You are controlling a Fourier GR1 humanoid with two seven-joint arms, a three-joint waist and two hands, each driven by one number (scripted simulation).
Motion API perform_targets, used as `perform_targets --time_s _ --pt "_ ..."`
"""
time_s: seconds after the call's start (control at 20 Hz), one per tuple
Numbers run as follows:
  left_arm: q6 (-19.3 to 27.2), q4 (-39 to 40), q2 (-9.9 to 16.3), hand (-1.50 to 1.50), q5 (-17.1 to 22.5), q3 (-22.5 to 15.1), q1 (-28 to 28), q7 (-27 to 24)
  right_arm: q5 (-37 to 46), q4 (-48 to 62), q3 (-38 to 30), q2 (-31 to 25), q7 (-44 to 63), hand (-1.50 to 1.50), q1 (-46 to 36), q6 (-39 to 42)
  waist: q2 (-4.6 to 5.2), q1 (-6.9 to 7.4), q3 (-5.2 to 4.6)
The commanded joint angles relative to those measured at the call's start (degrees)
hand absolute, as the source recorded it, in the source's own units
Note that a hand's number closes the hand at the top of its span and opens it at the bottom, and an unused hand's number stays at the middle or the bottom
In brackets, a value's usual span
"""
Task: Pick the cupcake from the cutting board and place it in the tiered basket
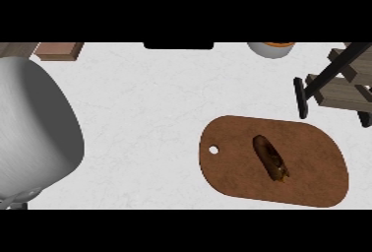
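Long, glossy-brown cupcake point(270, 158), perhaps on its side, on oval wooden cutting board point(240, 170); no fingers visible.

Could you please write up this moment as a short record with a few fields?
surface: white counter
cutting board: brown, lower right, hole at its left end
cupcake: dark brown, lying on the cutting board
tiered basket: wooden shelves on a black frame, upper right, apart from the board
left arm: grey forearm at left edge
hands: neither visible

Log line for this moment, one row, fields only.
cupcake: lying on cutting board | tiered basket: right, beyond board | grey forearm: left side | hands: not in view | pick: not yet done
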Motion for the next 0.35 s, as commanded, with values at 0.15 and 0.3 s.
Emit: perform_targets --time_s 0.15,0.3 --pt "-1.1 1.2 1.2 0.0 1.4 1.8 0.6 0.2 -10.8 2.6 -11.6 -11.1 -4.4 -1.5 4.2 3.3 -0.26 -1.37 0.07" --pt "0.1 -0.6 -0.7 0.0 -0.1 0.3 3.0 -1.0 -13.6 3.2 -13.9 -14.3 -7.3 -1.5 8.0 8.6 -0.39 -1.27 0.03"
